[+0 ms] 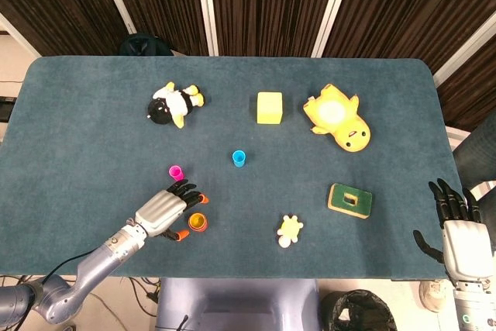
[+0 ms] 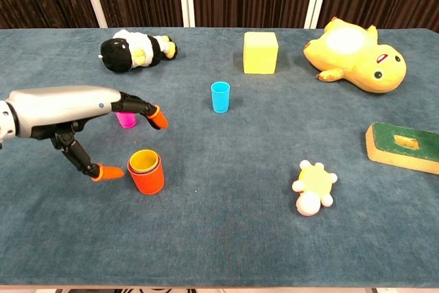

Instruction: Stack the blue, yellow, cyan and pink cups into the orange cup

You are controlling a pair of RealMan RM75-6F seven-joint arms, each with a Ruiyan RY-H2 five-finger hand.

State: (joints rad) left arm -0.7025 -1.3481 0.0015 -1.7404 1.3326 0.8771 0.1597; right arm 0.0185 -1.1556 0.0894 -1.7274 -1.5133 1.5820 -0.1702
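Yellow cup [image 2: 144, 161] nested in the orange cup [image 2: 146, 177] near the desk [image 2: 226, 238] front. Left hand [image 2: 75, 111] just beside the pair, fingers [image 2: 155, 116] spread, holding nothing. Right hand [image 1: 457, 230] off the desk edge, fingers apart, idle. Pink cup [image 2: 125, 119] behind the left hand, cyan cup [image 2: 220, 97] farther toward centre, both upright and unstacked. No separate blue cup visible; possibly under the yellow, cannot tell. Judged roughly halfway: pink and cyan left.
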